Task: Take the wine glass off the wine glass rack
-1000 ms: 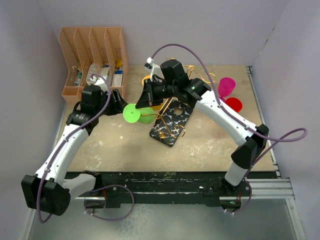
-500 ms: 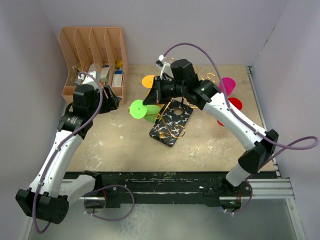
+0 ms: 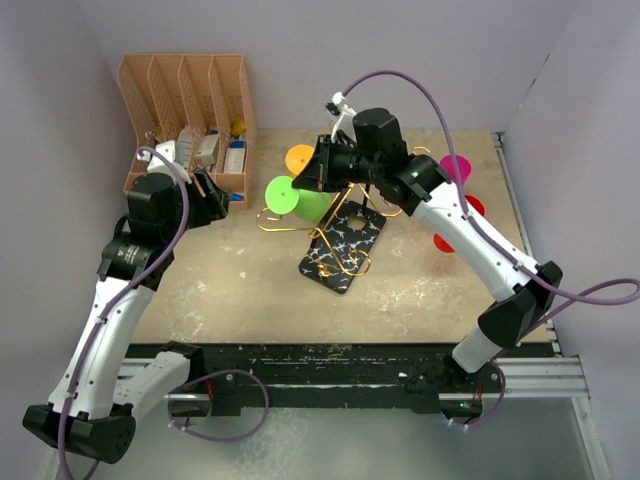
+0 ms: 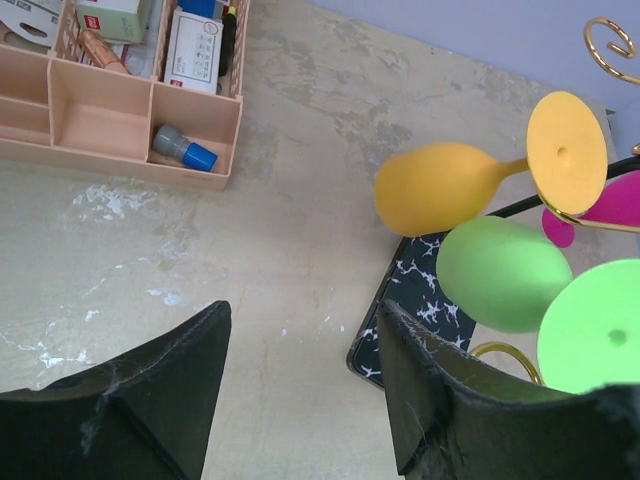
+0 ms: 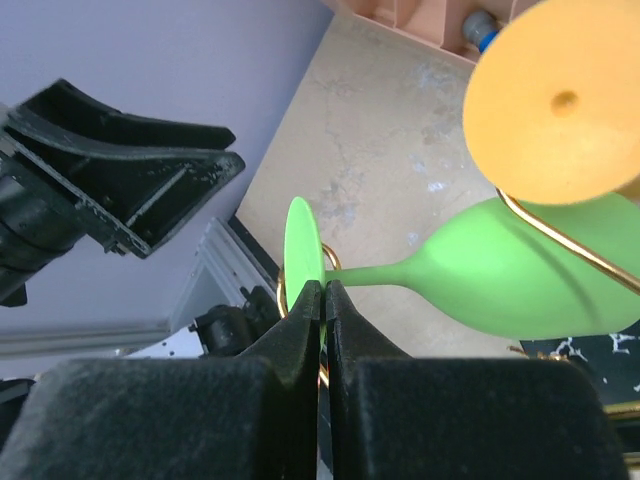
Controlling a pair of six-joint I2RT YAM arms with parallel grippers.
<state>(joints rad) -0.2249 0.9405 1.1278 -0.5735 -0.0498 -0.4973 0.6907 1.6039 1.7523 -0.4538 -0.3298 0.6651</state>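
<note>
The gold wire wine glass rack point(image 3: 375, 200) stands on its black marble-look base point(image 3: 342, 247). A green wine glass point(image 3: 300, 200) lies sideways, its foot point(image 5: 305, 245) pointing left and its bowl point(image 5: 520, 270) towards the rack. My right gripper point(image 5: 322, 292) is shut on the rim of that foot, and it also shows in the top view point(image 3: 312, 178). A gold curl point(image 5: 283, 292) sits right in front of the foot. An orange glass point(image 4: 440, 188) hangs on the rack beside it. My left gripper point(image 4: 300, 350) is open and empty, left of the rack, over bare table.
The peach file organiser point(image 3: 185, 110) holds small items at the back left, close to my left gripper point(image 3: 215, 192). A pink glass point(image 3: 453, 172) and a red glass point(image 3: 466, 209) hang on the rack's right side. The table's right edge runs near them.
My right gripper has carried the green glass up and towards the back. My left gripper has drawn back to the left, away from the glass, towards the organiser.
</note>
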